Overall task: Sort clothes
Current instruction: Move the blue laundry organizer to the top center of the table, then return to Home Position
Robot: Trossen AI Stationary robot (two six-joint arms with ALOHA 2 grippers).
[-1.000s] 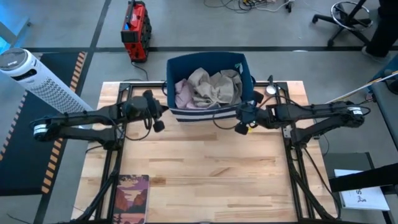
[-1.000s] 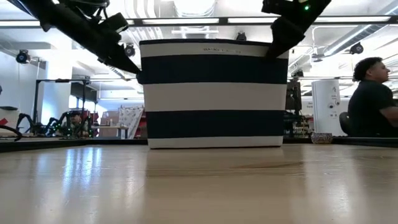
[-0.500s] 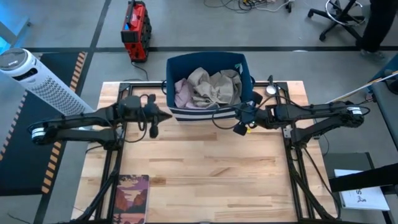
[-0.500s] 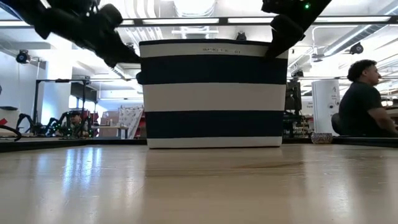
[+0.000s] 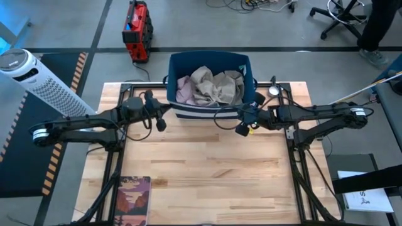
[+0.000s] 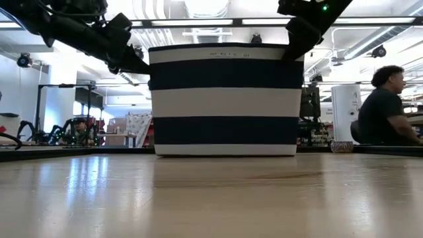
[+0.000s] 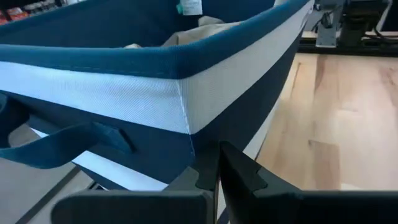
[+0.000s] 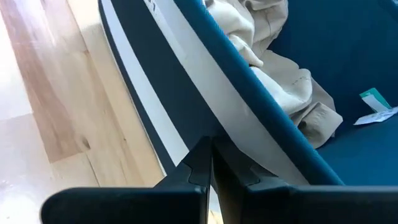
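A navy bin with white stripes [image 5: 211, 114] stands on its base at the table's far middle; it also shows in the low view [image 6: 226, 99]. Inside it lie a beige-khaki garment [image 5: 213, 85] and a pale lilac-pink one [image 5: 183, 91]; the other clothes are hidden. My left gripper [image 5: 167, 110] is shut at the bin's near left corner. My right gripper [image 5: 250, 114] is shut at the bin's near right corner. My left gripper has its shut fingertips [image 7: 210, 163] against the bin's near left corner, just below the white stripe by the seam [image 7: 186, 138]. The fingers come level from the table's left side. The bin stands upright on the table. My right gripper has its shut fingertips [image 8: 205, 152] against the bin's outer wall [image 8: 186, 118] near the near right corner, under the rim. The fingers slant down from the table's right side. They pinch no fabric.
A reddish-brown book [image 5: 132, 199] lies at the table's near left corner. Bare wood [image 5: 207, 169] fills the middle and near part of the table. A person [image 6: 388, 106] sits beyond the table at the right. A white fan [image 5: 38, 78] stands off the left side.
The bin has slid a little toward the table's far edge, still upright. My left gripper drew back a little toward the left, then came in again at the bin's near left corner. My right gripper has stayed where it was.
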